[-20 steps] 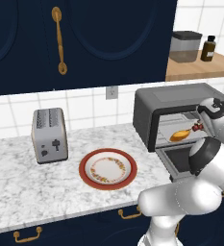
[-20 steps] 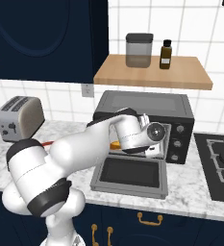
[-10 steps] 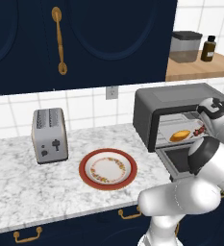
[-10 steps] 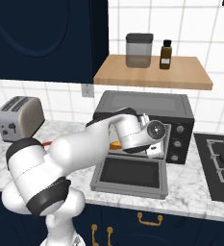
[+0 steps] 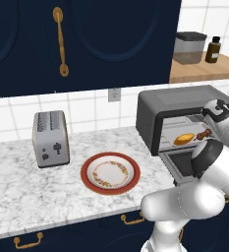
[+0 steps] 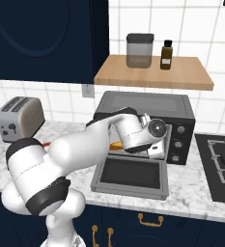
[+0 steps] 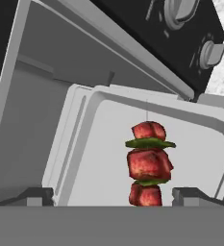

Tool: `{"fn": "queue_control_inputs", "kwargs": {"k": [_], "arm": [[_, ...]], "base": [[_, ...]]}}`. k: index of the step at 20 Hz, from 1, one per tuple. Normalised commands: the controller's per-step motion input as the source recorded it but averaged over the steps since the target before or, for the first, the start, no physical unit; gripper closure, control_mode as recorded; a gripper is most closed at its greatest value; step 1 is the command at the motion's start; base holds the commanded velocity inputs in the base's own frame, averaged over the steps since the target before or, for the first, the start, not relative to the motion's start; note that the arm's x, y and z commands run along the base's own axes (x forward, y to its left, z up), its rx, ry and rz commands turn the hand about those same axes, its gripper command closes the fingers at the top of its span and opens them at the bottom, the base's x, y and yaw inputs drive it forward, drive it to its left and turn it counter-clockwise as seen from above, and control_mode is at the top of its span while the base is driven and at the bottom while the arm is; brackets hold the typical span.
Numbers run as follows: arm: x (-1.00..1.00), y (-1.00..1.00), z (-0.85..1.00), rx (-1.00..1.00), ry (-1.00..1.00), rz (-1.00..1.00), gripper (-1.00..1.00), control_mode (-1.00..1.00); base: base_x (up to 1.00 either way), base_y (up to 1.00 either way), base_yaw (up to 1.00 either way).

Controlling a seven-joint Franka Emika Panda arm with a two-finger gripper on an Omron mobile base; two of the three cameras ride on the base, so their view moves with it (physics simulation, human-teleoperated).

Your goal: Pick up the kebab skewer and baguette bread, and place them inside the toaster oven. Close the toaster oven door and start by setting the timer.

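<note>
The kebab skewer (image 7: 148,163), red meat chunks with green slices, lies on the pale tray (image 7: 94,139) inside the toaster oven (image 5: 180,106). My gripper (image 7: 113,196) is open, its fingertips (image 7: 34,194) standing wide to either side of the skewer's near end without touching it. In the left base view the gripper (image 5: 209,128) reaches into the oven mouth just above the kebab skewer (image 5: 203,134), with the golden baguette bread (image 5: 185,139) lying to its left on the same tray. The toaster oven door (image 6: 131,176) hangs down, open.
A red-rimmed plate (image 5: 110,172) sits on the marble counter left of the oven, and a silver toaster (image 5: 50,138) stands further left. The oven's knobs (image 7: 180,9) are on its right side. A shelf (image 6: 152,72) with a jar and a bottle hangs above. A stove (image 6: 220,164) lies to the right.
The gripper has opened and let go of the kebab skewer, which now rests on the tray beside the baguette bread. The arm has hardly moved.
</note>
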Motion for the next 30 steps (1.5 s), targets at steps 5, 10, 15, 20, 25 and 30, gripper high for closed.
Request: {"fn": "queue_control_inputs", "kwargs": {"k": [5,10,15,20,25,30], "arm": [[-0.17,-0.02,0.04,0.00,0.00,0.02,-1.00,-1.00],[-0.86,-0.30,0.25,0.00,-0.02,0.02,-1.00,-1.00],[-0.83,-0.13,0.08,-0.07,-0.03,0.00,-1.00,-1.00],[-0.30,0.00,0.00,-0.19,-0.02,0.02,-1.00,-1.00],[-0.01,0.02,-0.02,-0.24,-0.02,0.04,-1.00,-1.00],[0.00,0.02,0.00,-0.23,0.00,0.01,-1.00,-1.00]], "base": [[0.00,0.00,0.00],[0.00,0.00,0.00],[0.00,0.00,0.00],[0.00,0.00,0.00],[0.00,0.00,0.00],[0.00,0.00,0.00]]}}
